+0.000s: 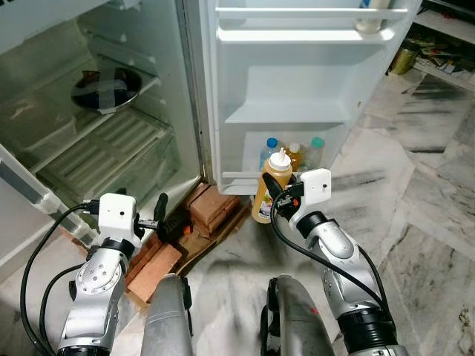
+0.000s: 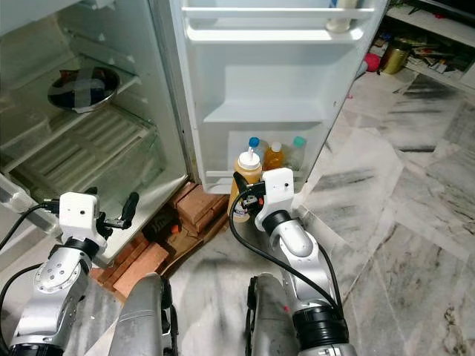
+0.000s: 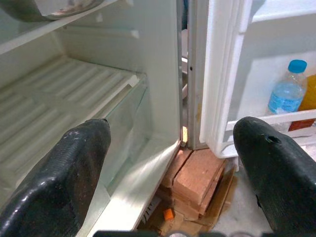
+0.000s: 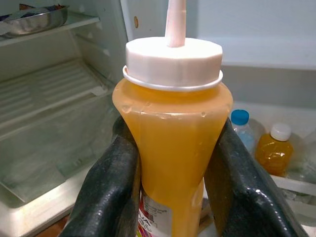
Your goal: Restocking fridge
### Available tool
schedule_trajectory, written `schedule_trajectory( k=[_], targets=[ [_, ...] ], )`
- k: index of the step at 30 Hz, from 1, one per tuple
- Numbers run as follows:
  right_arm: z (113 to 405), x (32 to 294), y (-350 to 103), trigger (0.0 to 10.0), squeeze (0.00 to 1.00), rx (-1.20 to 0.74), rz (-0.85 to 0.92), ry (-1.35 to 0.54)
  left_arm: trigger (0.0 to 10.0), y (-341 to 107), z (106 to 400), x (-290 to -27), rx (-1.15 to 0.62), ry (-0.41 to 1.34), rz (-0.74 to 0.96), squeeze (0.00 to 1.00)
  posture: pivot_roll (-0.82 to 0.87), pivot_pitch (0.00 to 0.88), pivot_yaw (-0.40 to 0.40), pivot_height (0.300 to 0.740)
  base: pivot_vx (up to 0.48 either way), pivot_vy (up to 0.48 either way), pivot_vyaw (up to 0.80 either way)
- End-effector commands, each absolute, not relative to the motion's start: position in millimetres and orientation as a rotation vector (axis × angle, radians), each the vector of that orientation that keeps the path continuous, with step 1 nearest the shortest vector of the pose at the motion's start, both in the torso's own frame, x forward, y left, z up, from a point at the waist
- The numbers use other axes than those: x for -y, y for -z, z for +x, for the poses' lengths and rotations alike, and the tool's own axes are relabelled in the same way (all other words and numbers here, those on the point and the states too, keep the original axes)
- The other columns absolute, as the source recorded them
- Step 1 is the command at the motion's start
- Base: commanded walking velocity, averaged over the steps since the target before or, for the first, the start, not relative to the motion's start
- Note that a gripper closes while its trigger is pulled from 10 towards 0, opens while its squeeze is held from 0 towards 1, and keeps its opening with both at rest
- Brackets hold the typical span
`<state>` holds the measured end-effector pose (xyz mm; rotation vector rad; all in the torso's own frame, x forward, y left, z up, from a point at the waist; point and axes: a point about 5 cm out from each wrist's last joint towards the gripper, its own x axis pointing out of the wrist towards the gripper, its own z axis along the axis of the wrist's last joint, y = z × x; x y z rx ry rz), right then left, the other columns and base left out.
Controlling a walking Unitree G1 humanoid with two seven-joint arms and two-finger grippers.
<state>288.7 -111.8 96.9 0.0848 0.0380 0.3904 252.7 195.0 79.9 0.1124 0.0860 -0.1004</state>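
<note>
The right gripper (image 4: 173, 173) is clamping a squeeze bottle of yellow-orange sauce (image 4: 173, 143), its two black fingers (image 4: 111, 182) pressing against either side of the bottle's body below the shoulder. The bottle is standing upright in that grip, white cap (image 4: 172, 61) and nozzle pointing up, held just in front of the lowest shelf of the open fridge door (image 1: 297, 89). Three small bottles are already sitting in that door shelf behind it: one with a blue cap (image 1: 270, 150), an orange one with a white cap (image 1: 295, 156) and one with a teal cap (image 1: 316, 150). Another white container (image 1: 371, 16) is resting on the top door shelf.

The left gripper (image 3: 173, 168) is hovering low in front of the fridge cabinet (image 1: 111, 141), its fingers (image 3: 69, 173) spread wide apart and gripping nothing. Inside the cabinet a steel bowl (image 1: 106, 89) is sitting on an upper shelf, above a ribbed drawer cover (image 1: 104, 148). The fridge is resting on red bricks (image 1: 211, 208) at its front corner, over a marbled floor (image 1: 415, 208).
</note>
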Motion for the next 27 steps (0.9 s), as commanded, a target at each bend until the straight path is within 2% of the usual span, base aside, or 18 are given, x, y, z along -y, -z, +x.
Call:
schedule_trajectory(
  k=[1,27],
  targets=[
    [290.3,111.6,-102.6,10.0,0.00,-0.009,0.078,-0.399,10.0,-79.6,252.6,-196.6,-0.088,0.103,0.117,0.00,-0.01,0.142,-0.015,0.631,0.341,0.000,0.00],
    [288.9,107.9,-101.4,10.0,0.00,-0.019,0.083,-0.429,10.0,-79.3,253.3,-194.0,-0.086,0.114,0.105,0.00,-0.01,0.147,-0.018,0.631,0.354,0.000,0.00]
  ],
)
